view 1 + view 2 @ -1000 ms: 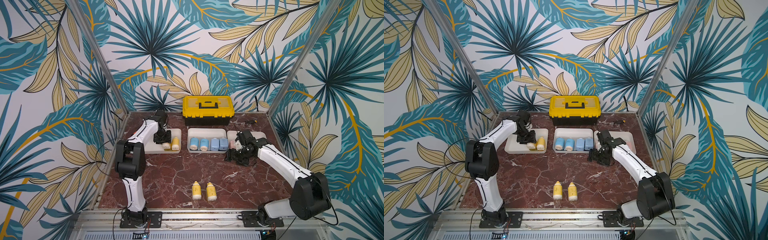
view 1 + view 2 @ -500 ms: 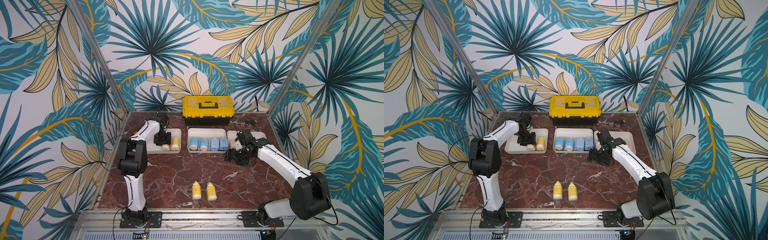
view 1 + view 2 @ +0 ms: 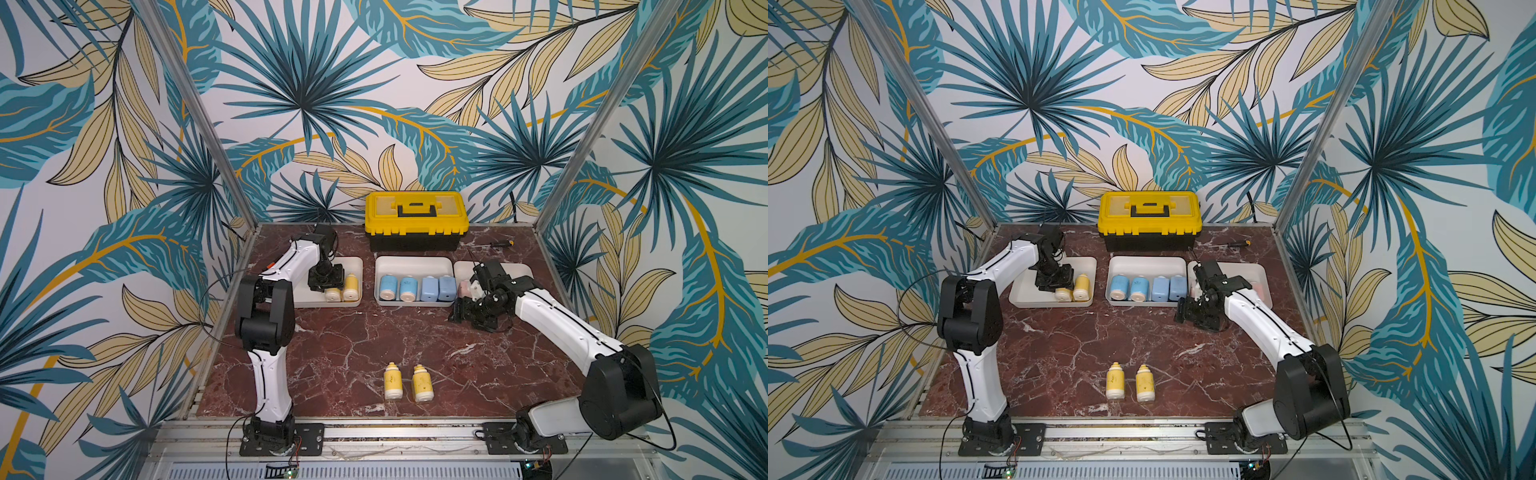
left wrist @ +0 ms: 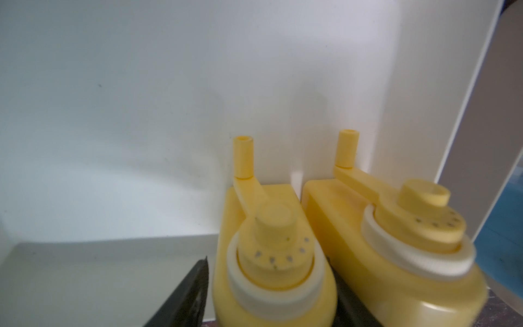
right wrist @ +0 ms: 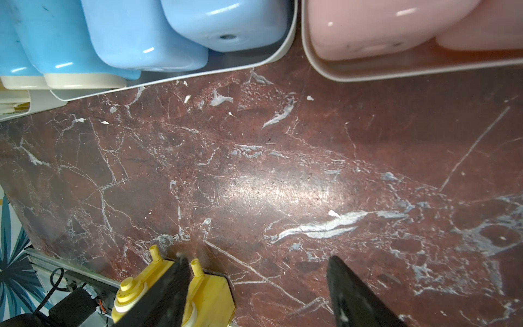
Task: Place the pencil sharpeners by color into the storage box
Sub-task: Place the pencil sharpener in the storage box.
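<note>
Three white trays form the storage box. In the left tray (image 3: 354, 266) two yellow pencil sharpeners (image 3: 351, 286) lie side by side. My left gripper (image 4: 267, 259) straddles the left one (image 4: 271, 226); its jaws stand a little apart from it, open. Several blue sharpeners (image 3: 409, 287) fill the middle tray (image 3: 415, 264), and pink ones (image 5: 382, 25) lie in the right tray (image 3: 519, 268), mostly hidden by my right arm. My right gripper (image 3: 456, 318) hangs open and empty over the table before those two trays. Two yellow sharpeners (image 3: 407, 381) lie near the front edge.
A yellow-and-black toolbox (image 3: 415, 220) stands at the back behind the trays, with a small screwdriver (image 3: 498, 244) on the table to its right. Metal frame posts and patterned walls bound the dark red marble table (image 3: 353, 345).
My left gripper's jaws have parted from the yellow sharpener in the left tray, and its arm has shifted slightly. The right arm has not moved.
</note>
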Controlling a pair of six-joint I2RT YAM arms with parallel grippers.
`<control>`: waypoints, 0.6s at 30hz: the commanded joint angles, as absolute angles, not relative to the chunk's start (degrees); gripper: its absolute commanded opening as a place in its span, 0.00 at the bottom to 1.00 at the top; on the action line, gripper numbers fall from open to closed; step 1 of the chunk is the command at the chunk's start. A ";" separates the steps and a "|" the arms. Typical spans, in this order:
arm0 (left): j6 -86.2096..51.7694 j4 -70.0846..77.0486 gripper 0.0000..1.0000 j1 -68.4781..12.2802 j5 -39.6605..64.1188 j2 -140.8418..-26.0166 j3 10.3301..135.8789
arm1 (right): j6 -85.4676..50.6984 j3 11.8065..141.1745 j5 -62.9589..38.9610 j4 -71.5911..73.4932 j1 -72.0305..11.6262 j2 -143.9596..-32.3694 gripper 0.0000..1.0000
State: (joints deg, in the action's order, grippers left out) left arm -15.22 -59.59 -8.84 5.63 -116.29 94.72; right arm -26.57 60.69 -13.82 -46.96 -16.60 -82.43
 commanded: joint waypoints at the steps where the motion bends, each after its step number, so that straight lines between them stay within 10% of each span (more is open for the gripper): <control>1: -15.02 -59.38 0.64 -8.61 5.71 -116.80 96.24 | -26.54 59.77 -14.33 -47.09 -16.52 -82.49 0.78; 18: -17.37 -59.34 0.67 -8.53 2.66 -111.23 98.70 | -26.56 59.77 -14.68 -46.71 -16.52 -82.11 0.78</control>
State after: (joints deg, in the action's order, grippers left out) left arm -16.36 -59.40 -8.84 3.97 -115.02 96.82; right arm -26.57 60.64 -14.24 -46.59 -16.58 -82.43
